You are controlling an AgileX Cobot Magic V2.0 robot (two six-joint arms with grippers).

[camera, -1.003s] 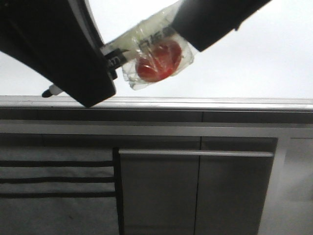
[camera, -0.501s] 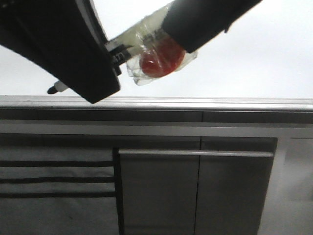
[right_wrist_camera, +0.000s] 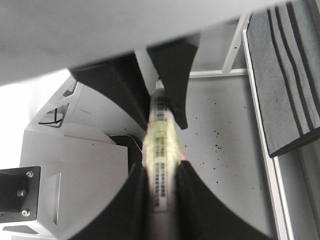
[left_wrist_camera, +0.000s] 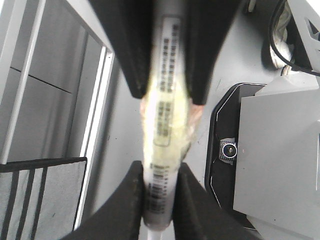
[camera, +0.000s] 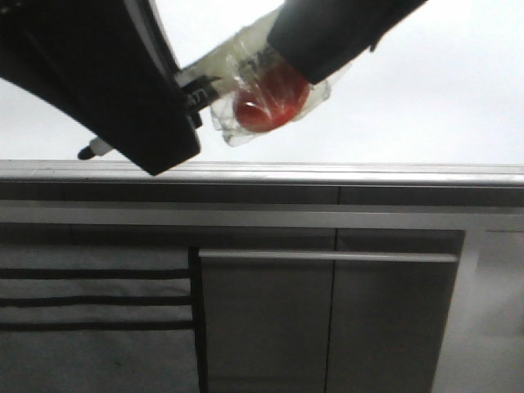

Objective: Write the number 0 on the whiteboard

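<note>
Gripping taped white barcode-labelled marker [camera: 214,78] in both my grippers: left gripper [left_wrist_camera: 160,200] and right gripper [right_wrist_camera: 159,200] clamp barrel. Marker's black tip pokes out beside left gripper, above glossy white whiteboard [camera: 442,98]. Number 0: not visible on whiteboard.

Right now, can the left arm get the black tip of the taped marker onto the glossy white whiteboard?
Probably yes: the left gripper clamps the marker, its tip pokes out over bare whiteboard. The right gripper also holds it, which may hinder.
</note>
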